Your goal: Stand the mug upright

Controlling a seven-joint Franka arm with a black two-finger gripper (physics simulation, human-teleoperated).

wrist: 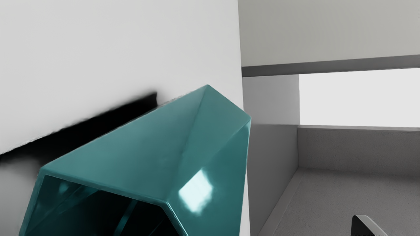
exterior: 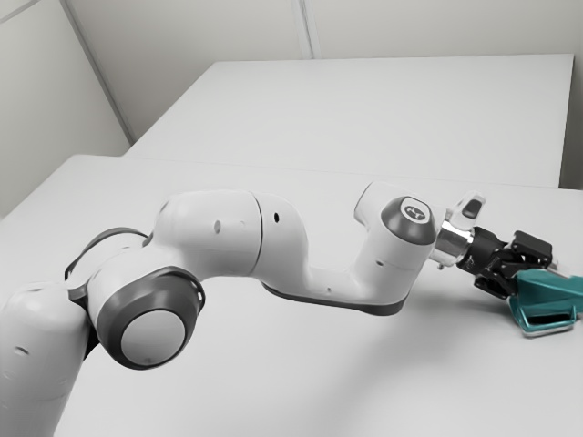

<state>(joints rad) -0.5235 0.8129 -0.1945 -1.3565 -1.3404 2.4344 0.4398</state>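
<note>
Mug: teal, glossy, faceted sides; at ext. view's R edge, partly cut off by it, right at the gripper's end.
Mug opening: dark, teal-rimmed, seen in wrist view; mouth or handle loop, can't tell. Ext. view has a dark slot w/ a pale lower edge on the mug's near, low side.
Mug pose: upright, tilted or on its side, can't say for sure.
Gripper: blk, at the end of the arm, pointing twd ext. view's R & a bit down, up against the mug in that view; actual contact unclear.
Jaws: open, not clamped on the mug; one fingertip stands well apart from it in wrist view, w/ a gap btwn. Other fingertip hidden.
Arm: white w/ dk grey joint covers, comes in from ext. view's L, runs low across the near table to the mug.
Table: white, under arm & mug; soft arm shadow on it.
Dark patch: blk, along one side of the mug in wrist view, prob. shadow, edges blurred.
Bkgd: 2nd white tabletop behind the near one, pale walls past that; grey floor & bright white panel beyond table edge in wrist view.
</note>
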